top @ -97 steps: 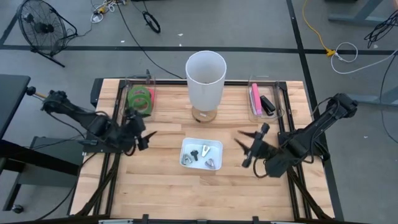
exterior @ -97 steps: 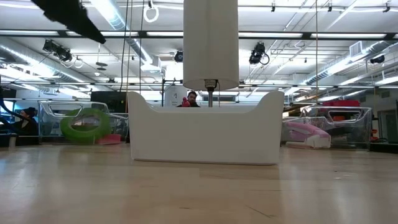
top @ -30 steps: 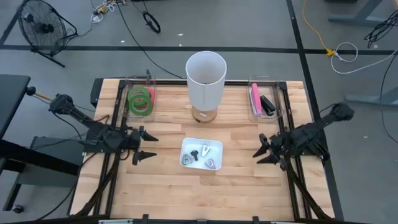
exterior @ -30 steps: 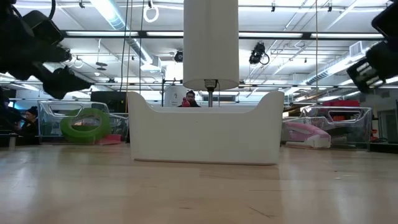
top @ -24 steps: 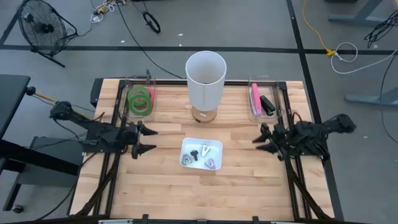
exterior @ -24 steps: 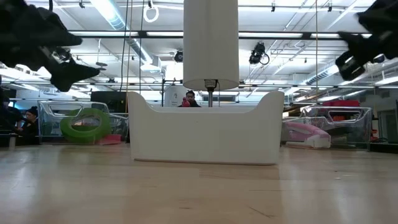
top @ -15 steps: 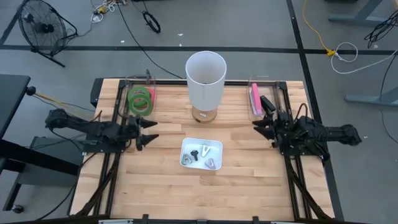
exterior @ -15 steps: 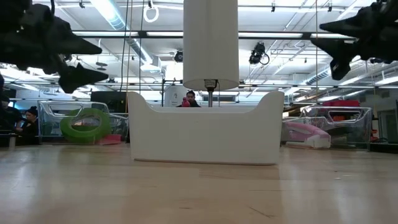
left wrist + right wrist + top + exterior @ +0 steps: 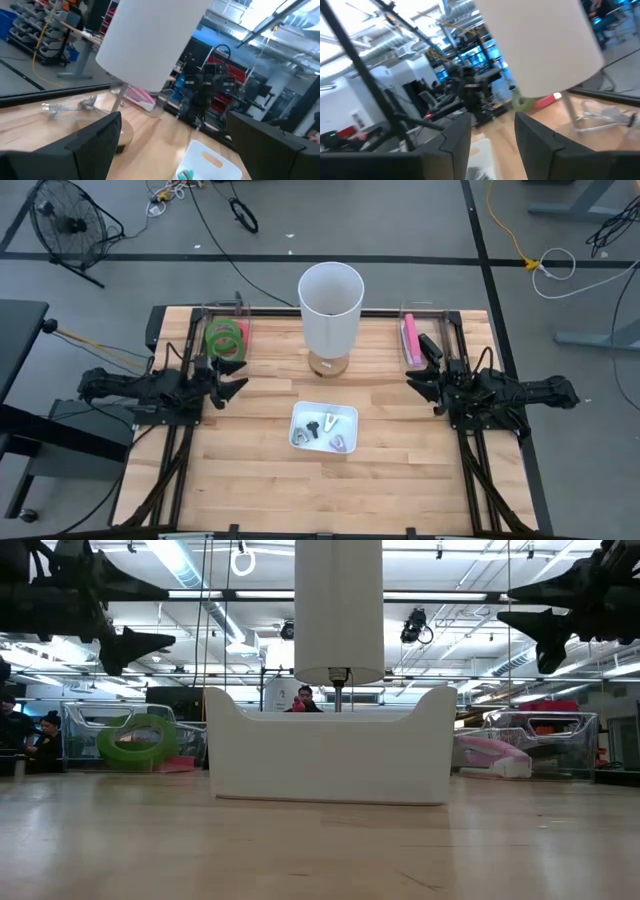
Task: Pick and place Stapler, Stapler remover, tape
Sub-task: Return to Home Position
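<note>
My left gripper (image 9: pixel 238 381) hangs empty, fingers spread, at the table's left side, near the left clear bin (image 9: pixel 222 310) holding the green tape (image 9: pixel 226 340). My right gripper (image 9: pixel 420 384), partly open and empty, hovers near the right clear bin (image 9: pixel 425 308) with the pink stapler (image 9: pixel 409 338). Stapler removers (image 9: pixel 325 428) lie in the white bin (image 9: pixel 300 412)

Green tape rolls (image 9: pixel 226 340) sit by the table's (image 9: pixel 260 480) far-left corner — long pink stapler (image 9: pixel 409 338) and black stapler (image 9: pixel 431 348) side by side far-right — small black staple remover (image 9: pixel 312 431) lies centre.
</note>
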